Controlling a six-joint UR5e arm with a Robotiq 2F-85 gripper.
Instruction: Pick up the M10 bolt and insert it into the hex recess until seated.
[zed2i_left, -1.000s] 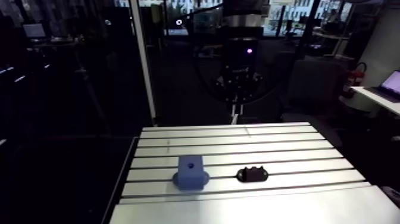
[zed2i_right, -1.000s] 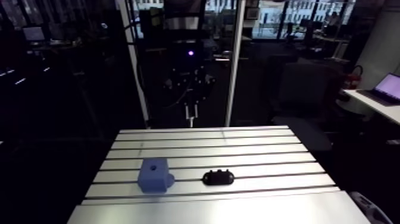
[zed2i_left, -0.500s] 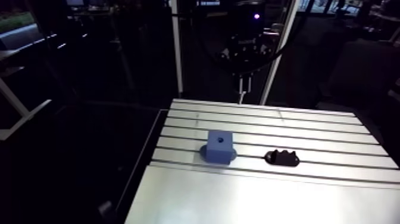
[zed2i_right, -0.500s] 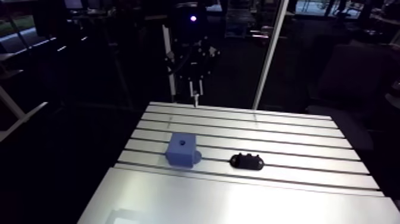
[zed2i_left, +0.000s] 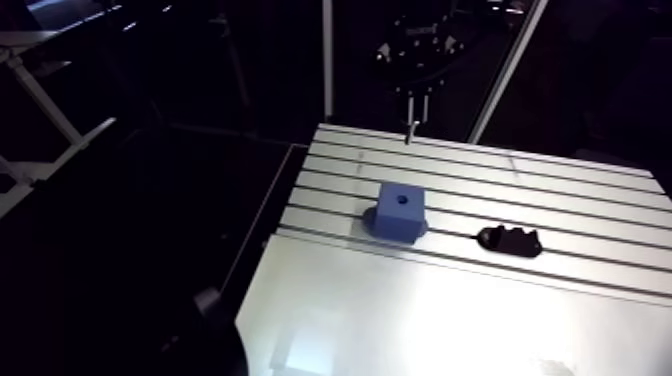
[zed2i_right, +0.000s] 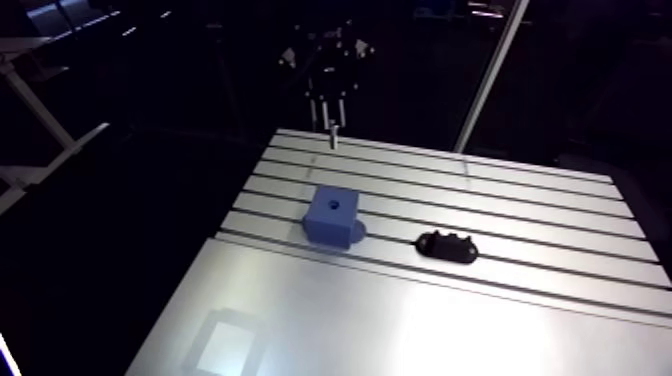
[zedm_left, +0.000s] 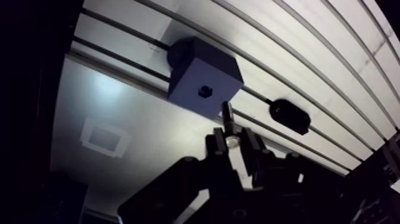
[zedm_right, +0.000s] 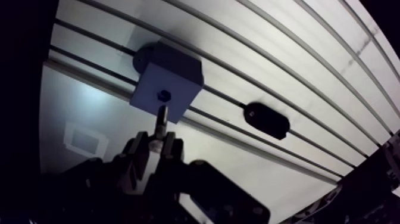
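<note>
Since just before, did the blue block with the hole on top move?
No. The blue block sits on the same strip of the slotted aluminium table, level with the small black part, as before; only the camera shifted.
</note>
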